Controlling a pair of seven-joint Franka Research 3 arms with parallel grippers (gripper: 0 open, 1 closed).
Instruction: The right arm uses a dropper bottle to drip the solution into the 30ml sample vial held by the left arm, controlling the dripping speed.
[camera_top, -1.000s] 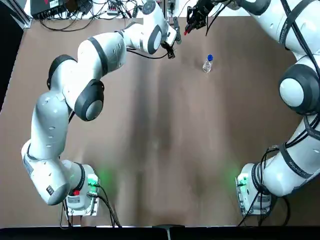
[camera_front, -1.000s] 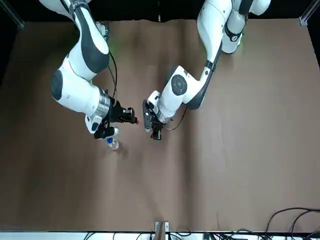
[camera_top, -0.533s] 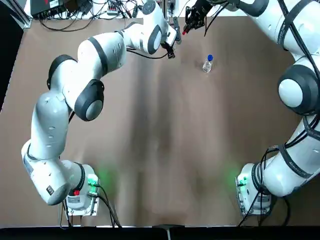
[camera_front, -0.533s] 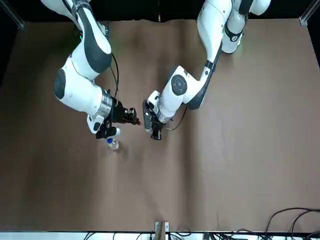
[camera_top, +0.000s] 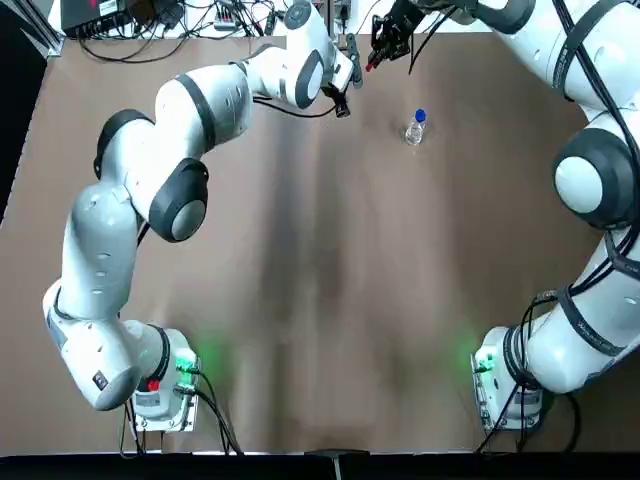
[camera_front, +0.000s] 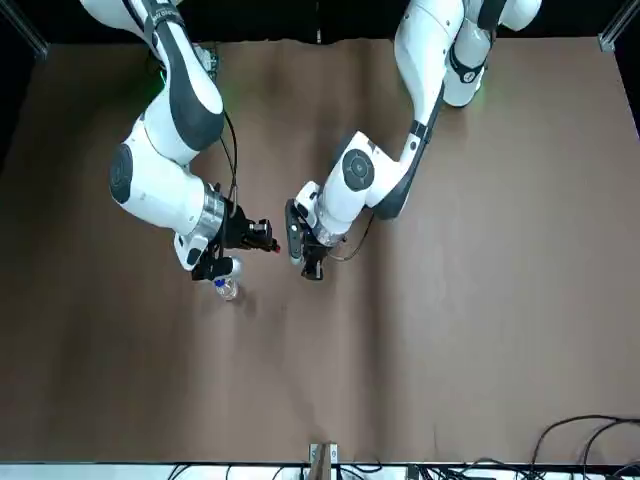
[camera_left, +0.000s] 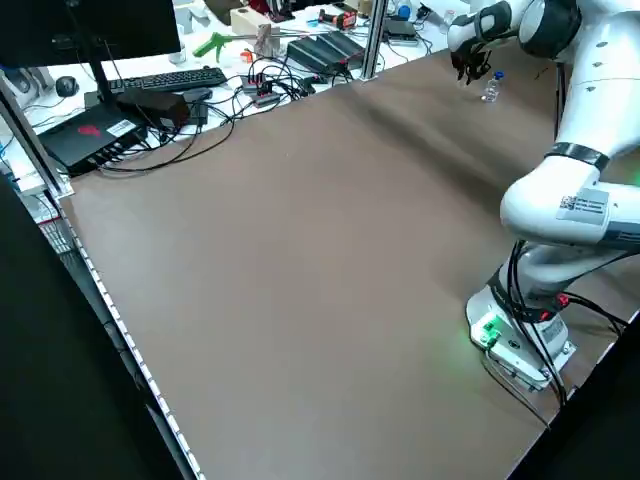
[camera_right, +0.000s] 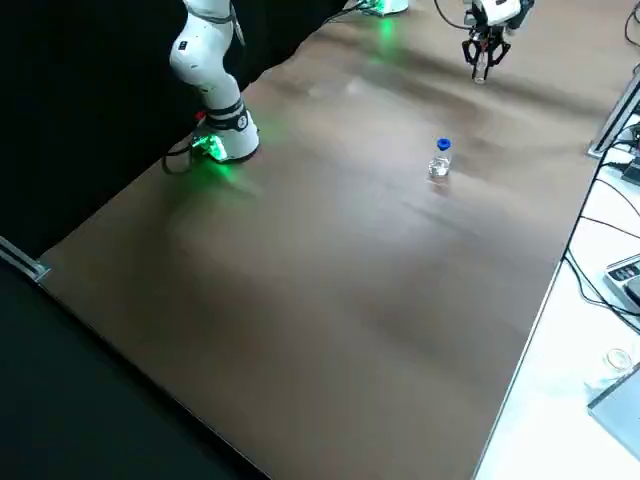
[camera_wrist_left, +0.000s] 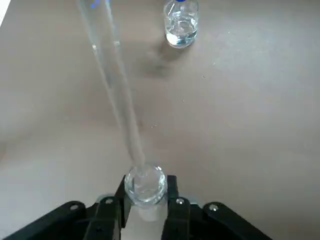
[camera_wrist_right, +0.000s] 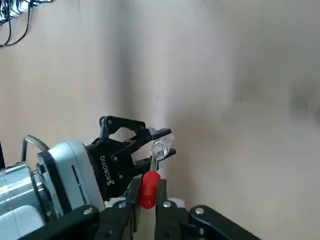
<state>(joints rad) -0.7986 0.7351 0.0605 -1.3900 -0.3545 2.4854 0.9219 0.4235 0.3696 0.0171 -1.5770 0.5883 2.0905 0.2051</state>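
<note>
The right gripper (camera_wrist_right: 148, 186) is working above the far part of the brown table (camera_top: 330, 350), and its two fingers are clamping on the red bulb (camera_wrist_right: 149, 190) of the dropper. The dropper's clear tube (camera_wrist_left: 117, 85) is reaching from that bulb toward the left gripper (camera_wrist_left: 146, 184), its narrow end lying at the mouth of the sample vial (camera_wrist_left: 145, 187). Whether the end is inside the mouth or just over it, I cannot tell. The left gripper is facing the right one, also above the far part of the table, and its fingers are gripping the small clear vial from both sides. No drop is showing at the tube's end, and the level within the vial is not readable. The dropper bottle (camera_right: 440, 162), clear with a blue neck collar (camera_right: 444, 144), is standing upright on the table near the right gripper, apart from both grippers. Colourless solution (camera_wrist_left: 181, 36) is lying in the lower part of this bottle. Beyond the table edge, black cables (camera_left: 265, 95), a keyboard (camera_left: 168, 80) and a monitor (camera_left: 100, 30) are occupying a white surface (camera_left: 225, 60).
</note>
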